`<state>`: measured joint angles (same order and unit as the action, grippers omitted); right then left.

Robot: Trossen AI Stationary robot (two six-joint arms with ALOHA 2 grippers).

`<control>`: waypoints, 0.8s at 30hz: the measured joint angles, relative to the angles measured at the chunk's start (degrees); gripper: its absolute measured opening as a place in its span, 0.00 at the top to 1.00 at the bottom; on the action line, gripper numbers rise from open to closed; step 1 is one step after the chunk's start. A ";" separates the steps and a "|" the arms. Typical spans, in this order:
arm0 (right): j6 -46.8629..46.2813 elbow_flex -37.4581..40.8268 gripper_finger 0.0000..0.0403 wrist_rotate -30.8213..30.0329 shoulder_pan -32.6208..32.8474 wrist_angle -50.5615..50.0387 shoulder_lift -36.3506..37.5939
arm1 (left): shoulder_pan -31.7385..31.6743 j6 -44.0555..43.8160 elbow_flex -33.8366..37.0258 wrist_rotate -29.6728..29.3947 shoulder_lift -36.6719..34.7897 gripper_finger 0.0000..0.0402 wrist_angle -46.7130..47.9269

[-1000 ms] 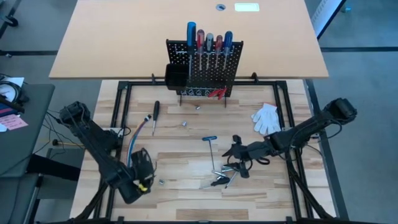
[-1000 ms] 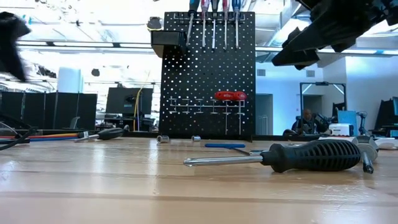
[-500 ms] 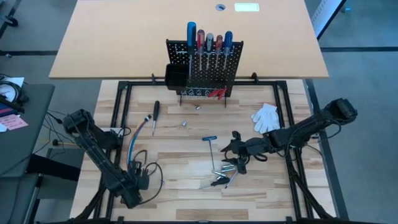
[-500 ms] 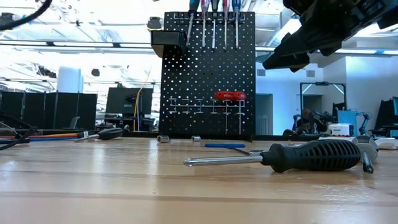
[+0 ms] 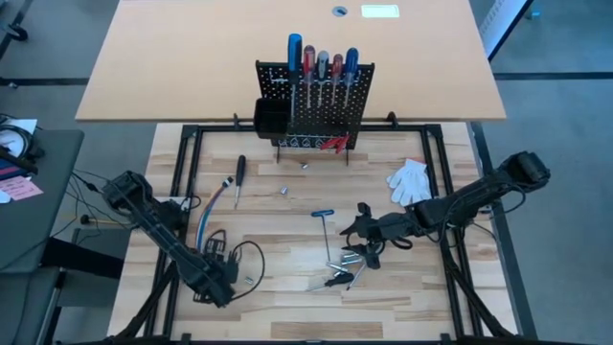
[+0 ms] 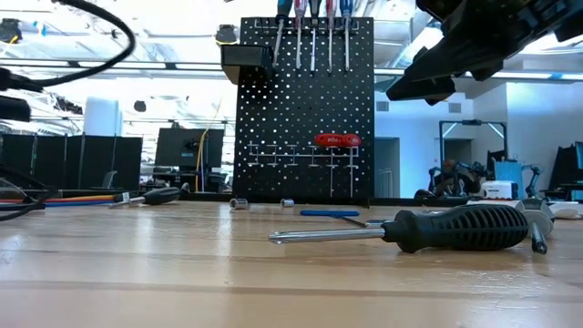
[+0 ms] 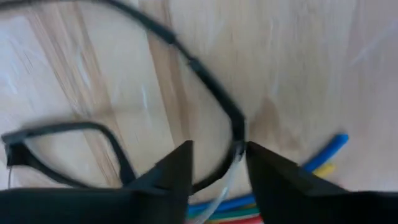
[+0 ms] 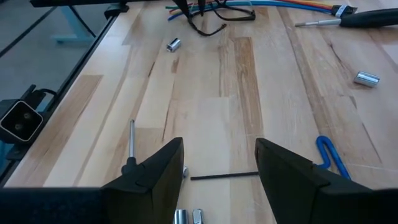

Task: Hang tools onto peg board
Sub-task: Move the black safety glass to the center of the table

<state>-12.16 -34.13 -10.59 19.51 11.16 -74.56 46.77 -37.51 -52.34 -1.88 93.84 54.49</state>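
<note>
While my right tool (image 5: 362,233) hovers open and empty over the loose tools (image 5: 342,268) | left tool (image 5: 218,283) half-closed around the cable bundle (image 5: 218,251), grip unclear | peg board (image 5: 314,103) at the table's far edge | next: close the left tool on the cables

A light wooden worktop (image 5: 287,307) carries the peg board (image 5: 314,107) at its far edge, a white glove (image 5: 410,181) toward the right edge, loose cables (image 5: 215,225) near the left edge, and scattered tools (image 5: 337,268) mid-table.
</note>
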 joint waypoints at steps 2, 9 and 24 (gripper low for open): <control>0.00 0.00 0.49 0.00 0.00 0.02 0.00 | -1.15 0.94 0.00 -0.01 0.00 0.77 -0.83; 0.02 0.00 0.49 0.02 0.09 0.02 0.00 | -4.79 4.31 0.00 -1.92 -0.15 0.96 -5.84; 0.04 0.02 0.49 0.01 0.09 0.95 0.00 | -18.53 14.08 -0.02 -11.34 -0.15 0.97 -22.11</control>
<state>-12.12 -34.11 -10.58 19.59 12.10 -74.56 28.24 -23.43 -52.36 -13.21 93.69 32.38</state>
